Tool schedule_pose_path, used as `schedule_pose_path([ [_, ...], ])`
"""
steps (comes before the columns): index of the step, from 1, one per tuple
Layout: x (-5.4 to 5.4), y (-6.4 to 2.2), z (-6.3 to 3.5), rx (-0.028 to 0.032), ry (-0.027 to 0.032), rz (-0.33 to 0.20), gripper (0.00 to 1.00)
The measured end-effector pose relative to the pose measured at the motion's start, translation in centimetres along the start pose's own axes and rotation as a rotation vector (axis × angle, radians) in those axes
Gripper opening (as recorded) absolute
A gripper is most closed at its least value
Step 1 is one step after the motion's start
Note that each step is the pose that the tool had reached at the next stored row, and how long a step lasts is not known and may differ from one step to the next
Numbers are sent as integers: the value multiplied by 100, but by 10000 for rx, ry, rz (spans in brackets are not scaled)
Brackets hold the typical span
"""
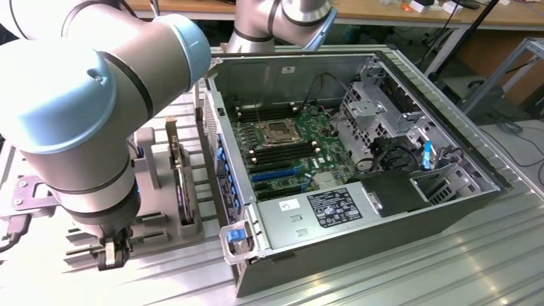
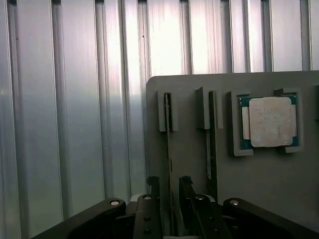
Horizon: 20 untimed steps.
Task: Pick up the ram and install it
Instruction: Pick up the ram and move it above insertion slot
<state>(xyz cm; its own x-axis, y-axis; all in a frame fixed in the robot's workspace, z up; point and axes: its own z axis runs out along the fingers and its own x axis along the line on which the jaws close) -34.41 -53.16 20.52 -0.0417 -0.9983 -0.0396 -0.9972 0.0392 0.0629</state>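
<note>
**A:** Start at nine o'clock in the exterior view. Where's the tool?

**B:** The black two-fingered gripper [image 1: 113, 254] hangs low over the grey plastic holder block [image 1: 146, 167], at about eight o'clock from the open grey steel computer case [image 1: 281, 67]. In the wrist view its fingers [image 2: 185, 185] stand apart. There's one on each side of the ram [image 2: 169, 119], a long thin circuit-board stick standing on edge in its slot. I see nothing clamped yet.

**A:** What could go wrong?

**B:** One finger sits in the narrow lane between that stick and its twin [image 2: 212, 139] just beside it, so closing off-line could knock the twin. An uneven grip could tilt the ram so it binds in the holder. A crooked hold would also meet the green motherboard [image 1: 285, 150] askew and strain the board.
</note>
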Motion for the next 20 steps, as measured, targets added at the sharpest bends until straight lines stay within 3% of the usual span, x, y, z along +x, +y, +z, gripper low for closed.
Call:
schedule_pose_path([
  [8, -1, -3, 33, 2, 20, -445, 30],
  [17, -21, -5, 51, 5, 21, -449, 30],
  [20, -22, -5, 54, 5, 21, -449, 20],
])
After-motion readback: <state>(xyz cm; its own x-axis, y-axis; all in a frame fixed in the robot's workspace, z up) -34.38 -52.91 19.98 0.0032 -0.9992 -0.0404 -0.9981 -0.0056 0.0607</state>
